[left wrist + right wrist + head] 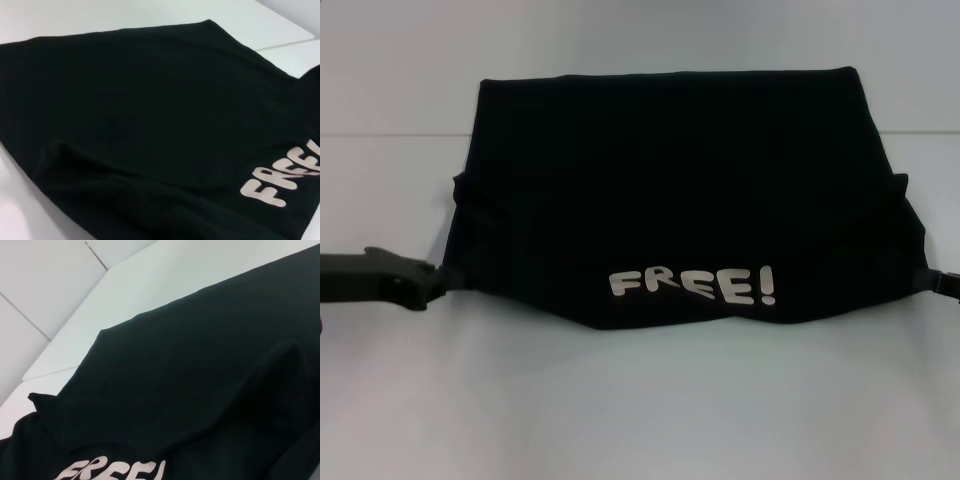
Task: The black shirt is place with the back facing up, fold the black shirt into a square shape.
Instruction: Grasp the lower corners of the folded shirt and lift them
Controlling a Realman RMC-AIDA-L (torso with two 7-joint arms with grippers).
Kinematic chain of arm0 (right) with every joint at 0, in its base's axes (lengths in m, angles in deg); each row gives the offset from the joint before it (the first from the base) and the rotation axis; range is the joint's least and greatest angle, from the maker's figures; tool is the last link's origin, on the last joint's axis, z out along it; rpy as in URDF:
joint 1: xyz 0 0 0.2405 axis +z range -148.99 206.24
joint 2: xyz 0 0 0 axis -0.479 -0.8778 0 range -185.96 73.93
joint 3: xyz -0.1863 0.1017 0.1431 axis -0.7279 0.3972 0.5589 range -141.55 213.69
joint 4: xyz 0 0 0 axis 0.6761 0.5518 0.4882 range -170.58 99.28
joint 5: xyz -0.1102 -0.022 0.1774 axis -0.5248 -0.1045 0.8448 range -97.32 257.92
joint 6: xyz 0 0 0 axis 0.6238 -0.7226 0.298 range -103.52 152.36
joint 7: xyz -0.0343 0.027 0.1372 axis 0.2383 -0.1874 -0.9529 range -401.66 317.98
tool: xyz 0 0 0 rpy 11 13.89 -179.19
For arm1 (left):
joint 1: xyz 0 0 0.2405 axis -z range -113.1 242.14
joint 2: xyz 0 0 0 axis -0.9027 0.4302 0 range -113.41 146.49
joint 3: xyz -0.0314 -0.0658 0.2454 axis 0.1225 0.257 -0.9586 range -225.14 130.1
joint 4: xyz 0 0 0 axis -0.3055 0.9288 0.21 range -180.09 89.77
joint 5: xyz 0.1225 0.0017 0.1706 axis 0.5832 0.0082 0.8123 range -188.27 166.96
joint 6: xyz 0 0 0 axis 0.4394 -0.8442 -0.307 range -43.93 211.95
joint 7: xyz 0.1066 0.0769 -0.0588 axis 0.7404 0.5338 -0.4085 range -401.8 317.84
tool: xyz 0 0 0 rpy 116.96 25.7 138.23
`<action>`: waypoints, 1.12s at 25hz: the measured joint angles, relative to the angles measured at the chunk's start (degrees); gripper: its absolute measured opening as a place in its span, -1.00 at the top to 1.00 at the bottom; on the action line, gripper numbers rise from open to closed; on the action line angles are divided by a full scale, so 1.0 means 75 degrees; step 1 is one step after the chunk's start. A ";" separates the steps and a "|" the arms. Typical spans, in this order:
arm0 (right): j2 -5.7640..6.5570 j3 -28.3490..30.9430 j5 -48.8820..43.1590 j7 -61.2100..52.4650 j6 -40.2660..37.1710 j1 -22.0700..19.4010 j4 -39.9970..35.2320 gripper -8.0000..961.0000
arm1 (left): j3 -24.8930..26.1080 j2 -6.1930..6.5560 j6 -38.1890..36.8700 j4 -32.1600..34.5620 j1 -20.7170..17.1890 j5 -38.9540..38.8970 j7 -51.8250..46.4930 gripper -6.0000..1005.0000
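The black shirt (670,190) is lying folded across the white desk (640,410), lettering near. The left claw (445,283) is pinching its near-left edge; the right claw (928,281) is pinching its near-right edge.

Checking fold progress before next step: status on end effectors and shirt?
Left end effector and right end effector at shirt's near side corners. Black shirt partly folded on table, "FREE!" lettering up. Nothing in the way.

black shirt (670,190) of soft matt cloth, lettering (692,286) pale and smooth; white table (640,410) smooth, matt
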 joint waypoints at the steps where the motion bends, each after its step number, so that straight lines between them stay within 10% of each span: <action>1: 0.0013 0.0023 0.0000 0.0041 -0.0073 -0.0062 -0.0003 0.92 | 0.0030 0.0000 -0.0089 0.0014 -0.0024 0.0018 0.0047 0.98; 28: 0.0228 0.0534 -0.0043 0.0685 -0.1346 -0.0888 -0.0166 0.93 | 0.0725 0.0017 -0.0799 0.0041 -0.0445 0.0184 0.0544 0.98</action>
